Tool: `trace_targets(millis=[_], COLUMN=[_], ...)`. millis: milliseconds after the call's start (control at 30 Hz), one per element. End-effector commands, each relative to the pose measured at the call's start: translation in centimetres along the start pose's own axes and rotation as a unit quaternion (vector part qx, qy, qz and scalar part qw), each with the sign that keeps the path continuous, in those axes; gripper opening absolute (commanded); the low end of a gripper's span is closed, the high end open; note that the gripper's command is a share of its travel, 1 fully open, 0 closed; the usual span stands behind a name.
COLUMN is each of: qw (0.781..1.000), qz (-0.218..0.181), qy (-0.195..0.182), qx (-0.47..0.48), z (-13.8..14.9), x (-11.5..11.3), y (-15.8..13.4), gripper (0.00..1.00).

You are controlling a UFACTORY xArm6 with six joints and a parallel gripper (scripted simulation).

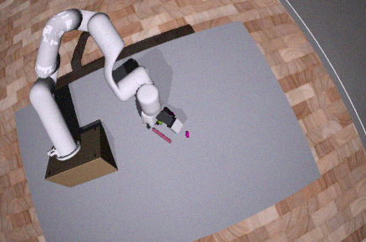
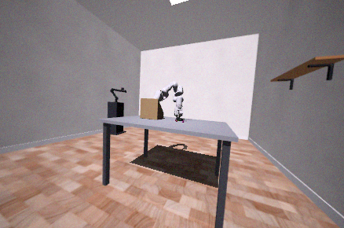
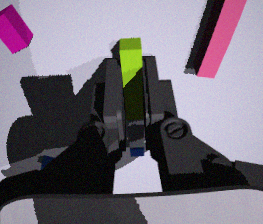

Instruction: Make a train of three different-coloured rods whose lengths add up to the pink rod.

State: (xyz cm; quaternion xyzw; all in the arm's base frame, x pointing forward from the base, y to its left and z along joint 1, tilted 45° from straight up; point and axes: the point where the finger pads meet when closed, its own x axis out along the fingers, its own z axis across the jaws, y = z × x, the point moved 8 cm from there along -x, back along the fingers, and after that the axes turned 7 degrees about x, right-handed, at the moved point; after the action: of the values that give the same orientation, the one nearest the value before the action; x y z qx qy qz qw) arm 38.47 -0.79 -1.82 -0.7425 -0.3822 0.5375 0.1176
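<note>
My gripper (image 3: 132, 77) is shut on a lime rod (image 3: 131, 72), which sticks out forward between the dark fingers and is held above the table. A sliver of the lime rod shows under the wrist in the overhead view (image 1: 160, 122). The pink rod (image 3: 224, 16) lies flat ahead to the right; in the overhead view (image 1: 161, 135) it lies just below the gripper. A short magenta rod (image 3: 11, 28) lies ahead to the left, and in the overhead view (image 1: 187, 133) to the right of the pink rod. A small blue piece (image 3: 138, 151) shows below the fingers, mostly hidden.
A brown box (image 1: 80, 156) holds the arm's base at the table's left side. The grey table (image 1: 177, 138) stands on a wooden floor. Other rods may lie hidden under the wrist.
</note>
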Motion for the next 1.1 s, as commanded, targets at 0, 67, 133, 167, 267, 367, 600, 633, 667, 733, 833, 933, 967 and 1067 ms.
trace_targets(millis=[0,67,133,167,267,367,600,633,667,733,833,933,967,1067], qw=[1.000,1.000,1.000,1.000,1.000,1.000,1.000,1.000,1.000,1.000,1.000,1.000,1.000,1.000], qz=[0.001,0.001,0.001,0.001,0.001,0.001,0.001,0.001,0.001,0.001,0.001,0.001,0.001,0.001], qy=[0.001,0.001,0.001,0.001,0.001,0.001,0.001,0.001,0.001,0.001,0.001,0.001,0.001,0.001], qx=[0.000,0.000,0.000,0.000,0.000,0.000,0.000,0.000,0.000,0.000,0.000,0.000,0.000,0.000], z=[-0.07,-0.07,-0.07,-0.07,-0.07,-0.07,-0.07,-0.07,-0.07,-0.07,-0.07,-0.07,-0.07,-0.07], x=[-0.09,-0.09,-0.09,-0.09,-0.09,-0.09,-0.09,-0.09,-0.09,-0.09,-0.09,-0.09,-0.09,-0.09], y=[0.05,0.05,0.05,0.05,0.05,0.05,0.05,0.05,0.05,0.05,0.05,0.05,0.05,0.05], gripper=[0.04,0.04,0.04,0.04,0.04,0.04,0.12,0.12,0.16,0.16,0.20,0.24,0.24,0.24])
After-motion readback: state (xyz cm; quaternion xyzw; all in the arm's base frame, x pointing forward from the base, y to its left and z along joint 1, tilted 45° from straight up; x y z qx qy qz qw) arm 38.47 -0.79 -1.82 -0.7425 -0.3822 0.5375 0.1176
